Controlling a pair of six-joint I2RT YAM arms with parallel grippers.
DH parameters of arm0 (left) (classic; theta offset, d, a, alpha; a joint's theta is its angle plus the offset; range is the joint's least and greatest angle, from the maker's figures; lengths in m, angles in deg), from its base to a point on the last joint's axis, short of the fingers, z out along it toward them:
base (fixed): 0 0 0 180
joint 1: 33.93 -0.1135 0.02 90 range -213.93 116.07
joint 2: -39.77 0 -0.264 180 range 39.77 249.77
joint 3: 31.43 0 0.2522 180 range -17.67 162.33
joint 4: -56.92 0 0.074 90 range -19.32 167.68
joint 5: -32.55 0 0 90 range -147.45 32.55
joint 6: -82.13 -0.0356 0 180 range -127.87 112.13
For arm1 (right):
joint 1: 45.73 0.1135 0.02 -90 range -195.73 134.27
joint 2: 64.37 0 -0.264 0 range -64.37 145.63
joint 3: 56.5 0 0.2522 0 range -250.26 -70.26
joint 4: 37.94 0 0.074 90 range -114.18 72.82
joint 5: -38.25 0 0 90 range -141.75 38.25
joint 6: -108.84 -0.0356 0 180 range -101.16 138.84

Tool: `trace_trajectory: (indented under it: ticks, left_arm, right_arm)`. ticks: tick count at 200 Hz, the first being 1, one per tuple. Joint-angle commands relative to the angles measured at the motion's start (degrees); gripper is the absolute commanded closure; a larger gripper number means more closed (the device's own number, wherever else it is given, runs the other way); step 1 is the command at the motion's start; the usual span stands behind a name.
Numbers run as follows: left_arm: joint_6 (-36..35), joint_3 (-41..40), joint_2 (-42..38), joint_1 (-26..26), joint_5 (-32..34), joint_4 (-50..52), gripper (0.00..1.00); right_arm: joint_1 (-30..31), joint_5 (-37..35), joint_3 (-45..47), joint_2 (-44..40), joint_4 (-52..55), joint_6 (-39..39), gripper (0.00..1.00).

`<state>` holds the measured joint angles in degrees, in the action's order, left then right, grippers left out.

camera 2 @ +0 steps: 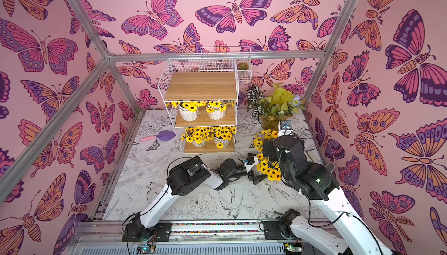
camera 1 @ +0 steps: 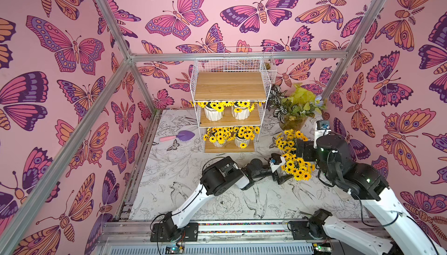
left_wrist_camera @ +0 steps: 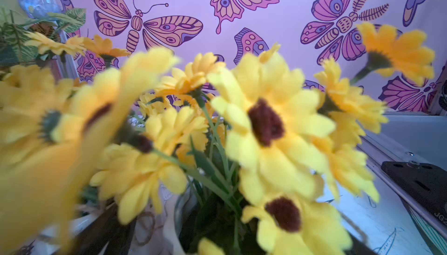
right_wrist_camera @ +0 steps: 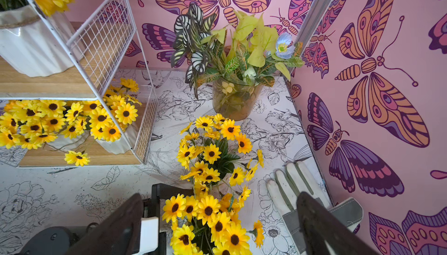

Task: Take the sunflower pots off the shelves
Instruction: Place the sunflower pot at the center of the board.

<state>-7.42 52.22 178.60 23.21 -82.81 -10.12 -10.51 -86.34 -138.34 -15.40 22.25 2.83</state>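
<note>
Placement zone right of centre — two sunflower pots on table, four on shelves.
Left gripper: jaws wide apart astride nearer table pot, contact unclear. Right gripper: spread, empty. Bottom-shelf pots upright, up-frame and left of left gripper — left arm nearer, likely the one to reach. Only writing: cut-off "JG" on black plate.

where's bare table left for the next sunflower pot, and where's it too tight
Widest bare patch: table between the purple trowel, the left arm and the front rail. The top board of the shelves is bare too. Crowded: right of the shelves, where the amber pot, two sunflower pots, a glove and the right arm sit close.
</note>
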Motion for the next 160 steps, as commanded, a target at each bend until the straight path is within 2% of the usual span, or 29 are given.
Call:
trace_trajectory:
  ticks: [1, 58, 83, 125, 144, 160]
  left_arm:
    - [0.22, -3.40, -3.96, -1.46, 2.34, -0.87, 0.00]
    - [-2.21, -17.74, -12.72, -2.95, 5.54, -0.94, 0.00]
    - [-4.04, -25.92, -19.69, -3.08, 10.57, -0.93, 0.00]
    - [-2.65, -38.44, -35.58, -3.32, 21.11, 0.14, 0.00]
    - [-1.60, -41.20, -45.20, -3.44, 25.15, 8.21, 0.00]
    - [-1.07, -40.08, -54.36, -3.45, 27.46, 23.14, 0.00]
  right_arm:
    - [-0.29, 0.79, 0.11, 0.51, -2.84, 1.78, 0.01]
    - [-0.24, 4.79, -1.86, 5.60, -8.34, 3.44, 0.01]
    - [-0.24, 7.89, -3.43, 8.94, -11.69, 3.74, 0.01]
    - [-0.01, 13.23, -4.87, 14.28, -18.35, 6.57, 0.01]
    - [0.50, 15.22, -4.64, 15.63, -21.75, 7.27, 0.01]
    - [1.54, 16.10, -4.09, 16.42, -24.43, 7.44, 0.01]
